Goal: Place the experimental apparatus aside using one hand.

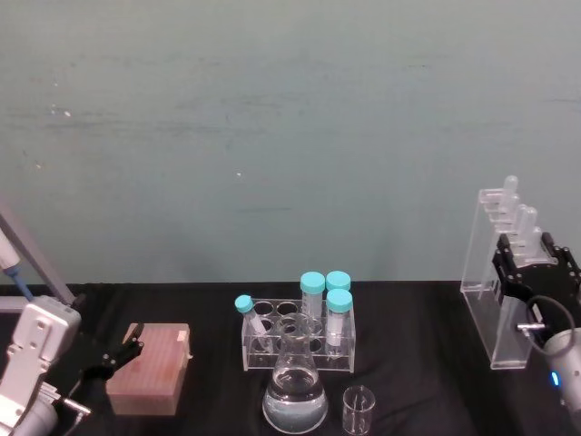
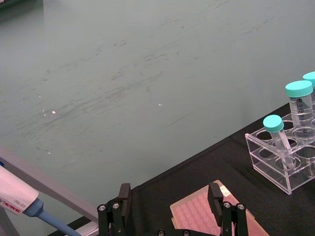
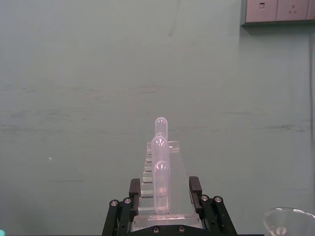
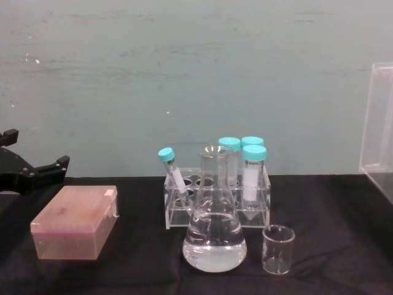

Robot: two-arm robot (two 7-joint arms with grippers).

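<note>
Far left, the left gripper [image 2: 170, 191] hovers with its fingers apart by the pink box [image 1: 148, 368]. In the centre stands the tube rack [image 1: 300, 338], with the flask [image 1: 295, 392] and the beaker [image 1: 359, 411] nearer. Far right, the right gripper [image 1: 536, 262] is clamped on the tall clear stand [image 1: 490, 263], whose tubes [image 3: 161, 162] are upright.

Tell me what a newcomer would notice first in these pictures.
The tall acrylic stand of round-ended tubes at the right stands out, with the right gripper closed around it. In the centre, a conical flask of clear liquid stands before a rack of teal-capped tubes, with a small beaker to its right. The left gripper hangs open by a pink box.
</note>
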